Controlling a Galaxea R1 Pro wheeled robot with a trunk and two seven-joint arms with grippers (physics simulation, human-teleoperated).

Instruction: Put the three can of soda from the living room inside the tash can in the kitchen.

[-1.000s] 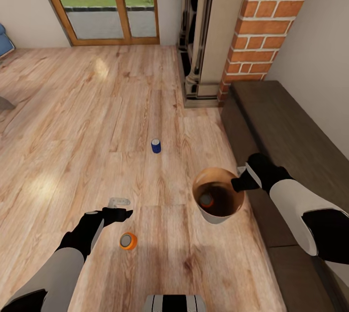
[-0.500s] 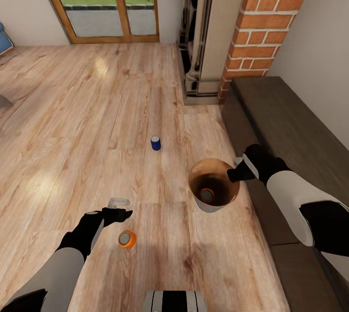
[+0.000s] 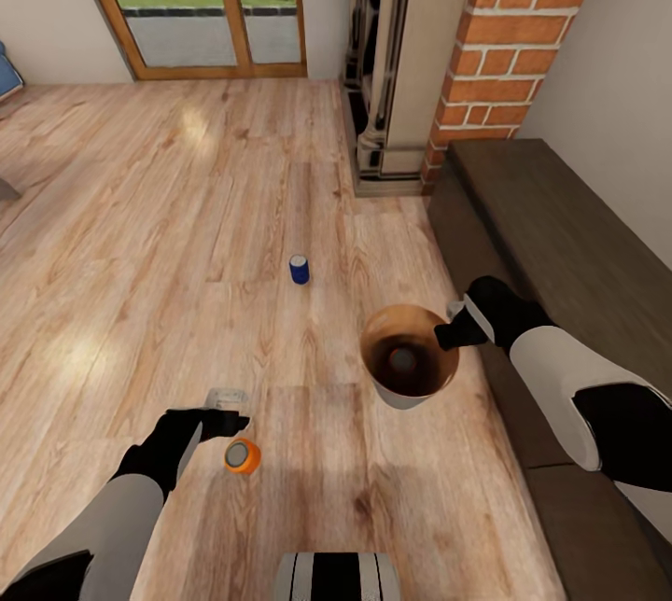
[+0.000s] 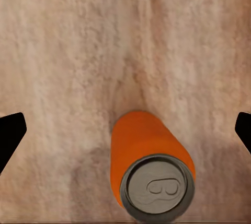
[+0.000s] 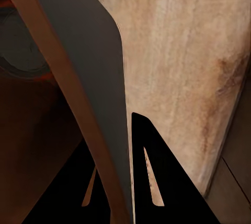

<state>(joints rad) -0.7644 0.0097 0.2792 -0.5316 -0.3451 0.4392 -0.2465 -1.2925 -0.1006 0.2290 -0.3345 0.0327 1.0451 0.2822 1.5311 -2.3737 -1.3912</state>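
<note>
One orange can (image 3: 242,455) stands on the floor (image 3: 140,237) between your left gripper's (image 3: 224,414) wide-apart jaws. Your right gripper (image 3: 446,333) is clamped on the bin's (image 3: 408,393) rim, another can (image 3: 402,359) inside, the blue can (image 3: 299,269) well apart.

- 1 can (image 3: 403,359) inside bin (image 3: 408,395), bin right of centre, near bench (image 3: 560,246) at right
- 1 can (image 3: 242,456) on floor (image 3: 140,237) near left, just right of left gripper (image 3: 227,410)
- 1 can (image 3: 299,269) farther, centre
- fireplace (image 3: 383,60) far
</note>
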